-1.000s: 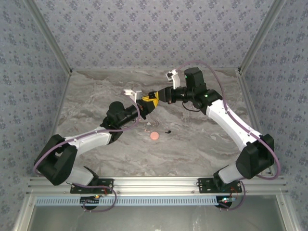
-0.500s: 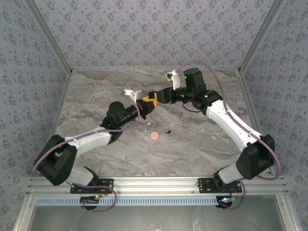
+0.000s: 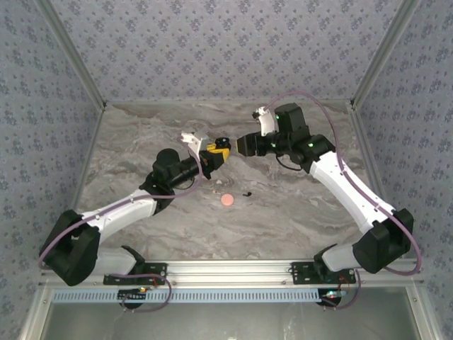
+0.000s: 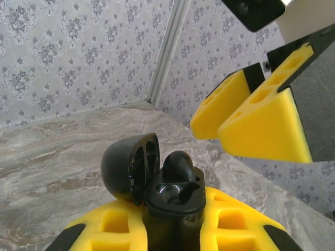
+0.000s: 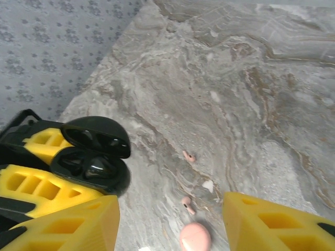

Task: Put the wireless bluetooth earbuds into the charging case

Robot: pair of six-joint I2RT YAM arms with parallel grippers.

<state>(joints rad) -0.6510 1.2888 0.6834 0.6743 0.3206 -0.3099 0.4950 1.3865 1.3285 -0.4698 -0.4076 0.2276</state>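
Top view, centre of frame: the left gripper (image 3: 214, 154) is pinched on the base of a small glossy black plastic charging case (image 4: 172, 201), its yellow foam pads (image 4: 230, 222) pressed against both sides. The hinged lid (image 4: 128, 167) stands open to the left. One tiny black earbud (image 4: 178, 164) sits in a well of the charging case, its rounded top standing proud of the rim.

A second, loose black earbud (image 3: 247, 193) lies on the grey marble-patterned table (image 3: 141, 142) below centre. It is just right of a round pink puck-shaped case (image 3: 226, 200) and well apart from both grippers.

The right gripper (image 3: 241, 144) hangs right of the charging case with its fingers spread and nothing between them. One second earlier its tips met the charging case and were nearly pressed together. It has since parted them and drawn back toward the right of the frame, leaving a clear gap. The left forearm has swung slightly toward the lower left, while the grip is unchanged. The loose black earbud and the pink case have not moved.

In the right wrist view, two small pink earbuds (image 5: 188, 156) lie on the table above the pink case.
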